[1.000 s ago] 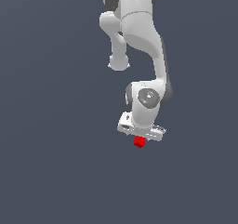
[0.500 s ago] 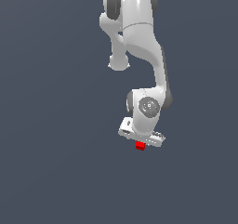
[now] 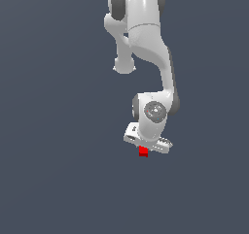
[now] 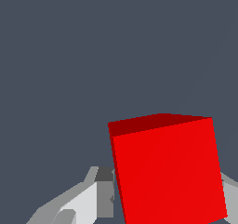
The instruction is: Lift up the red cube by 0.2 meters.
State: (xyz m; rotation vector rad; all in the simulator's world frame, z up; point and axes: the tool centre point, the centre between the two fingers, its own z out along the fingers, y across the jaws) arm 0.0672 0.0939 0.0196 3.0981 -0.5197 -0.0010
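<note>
The red cube point(image 3: 143, 151) is a tiny plain bright-red block sitting right under the white hand in the exterior view. My gripper point(image 3: 145, 147) is shut on it, with the cube between the fingers. In the wrist view the red cube point(image 4: 167, 169) fills the near part of the picture. One grey-white finger point(image 4: 95, 197) shows on one side of it, and a sliver of the other finger point(image 4: 230, 195) on the opposite side. The white arm point(image 3: 146, 43) bends over above the hand.
Only a flat, uniform dark grey-blue surface point(image 3: 58, 131) shows around the arm in both views. No other objects, containers or edges are in view.
The arm's upper links have stayed in nearly the same place at the top of the exterior view. The hand and cube have shifted only slightly in the picture. The cube has stayed between the fingers.
</note>
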